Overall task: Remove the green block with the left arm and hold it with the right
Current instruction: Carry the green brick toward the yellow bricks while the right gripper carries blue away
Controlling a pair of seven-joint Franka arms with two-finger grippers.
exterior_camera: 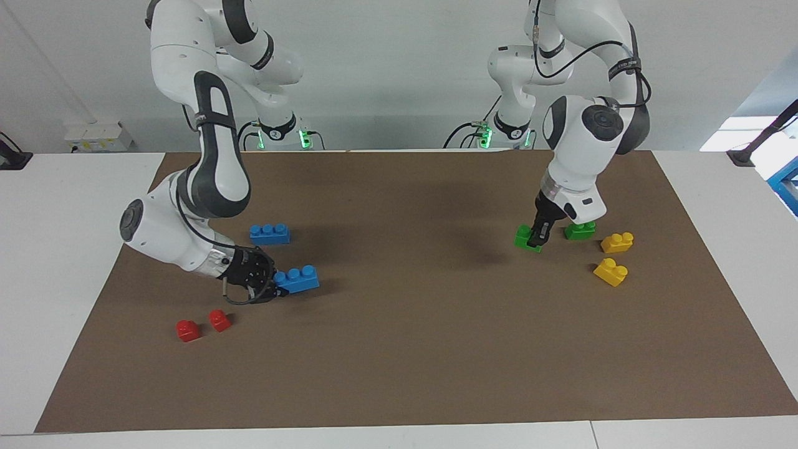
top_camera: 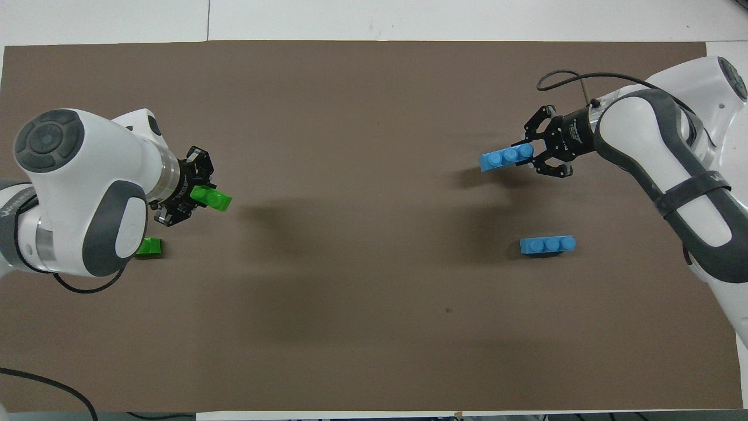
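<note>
My left gripper [exterior_camera: 535, 239] is shut on a small green block [exterior_camera: 522, 237] and holds it tilted, low over the brown mat, toward the left arm's end of the table. In the overhead view the gripper [top_camera: 196, 196] has the green block [top_camera: 217, 201] sticking out of its fingers. My right gripper [exterior_camera: 274, 282] is shut on the end of a blue three-stud brick [exterior_camera: 302, 279], low over the mat toward the right arm's end. That gripper [top_camera: 529, 155] and the blue brick [top_camera: 502, 159] also show in the overhead view.
A second green block [exterior_camera: 581, 229] lies just beside the left gripper, partly covered by it. Two yellow bricks [exterior_camera: 617, 242] [exterior_camera: 611, 271] lie close by. Another blue brick [exterior_camera: 269, 233] and two red blocks [exterior_camera: 187, 330] [exterior_camera: 219, 320] lie near the right gripper.
</note>
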